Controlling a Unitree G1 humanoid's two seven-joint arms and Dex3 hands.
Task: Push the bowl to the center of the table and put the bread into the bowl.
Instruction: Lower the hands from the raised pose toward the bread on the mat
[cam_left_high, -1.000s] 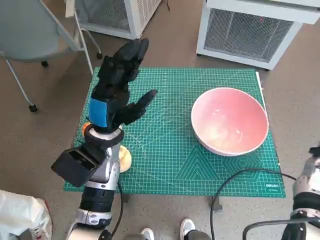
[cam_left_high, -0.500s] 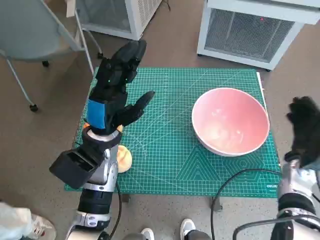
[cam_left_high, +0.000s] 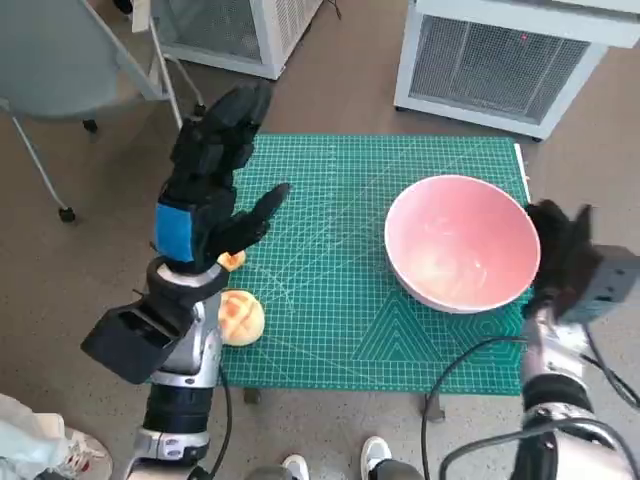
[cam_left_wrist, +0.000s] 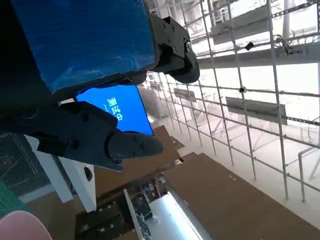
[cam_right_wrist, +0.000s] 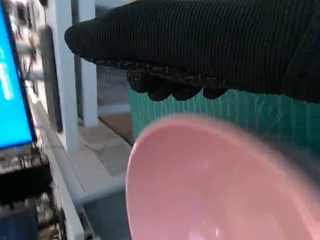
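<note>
Now the right hand (cam_left_high: 560, 255) has moved in beside the pink bowl (cam_left_high: 460, 242), at its right rim on the green mat (cam_left_high: 340, 330); whether its fingers are closed I cannot tell. Left hand (cam_left_high: 205, 185) has shifted slightly leftward, fingers spread, empty, uncovering the bread (cam_left_high: 240, 318) near the mat's left edge.

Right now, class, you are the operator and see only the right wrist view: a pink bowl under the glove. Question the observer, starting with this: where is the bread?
Observer: The bread lies near the near left corner of the green mat, beside the left forearm.
Operator: Is the left robot hand holding it?
Observer: No. The left robot hand hovers above the mat's left side, fingers spread, empty.
Operator: Is the bowl centred?
Observer: No. The bowl sits on the mat's right half, with the right robot hand just outside its right rim.
</note>
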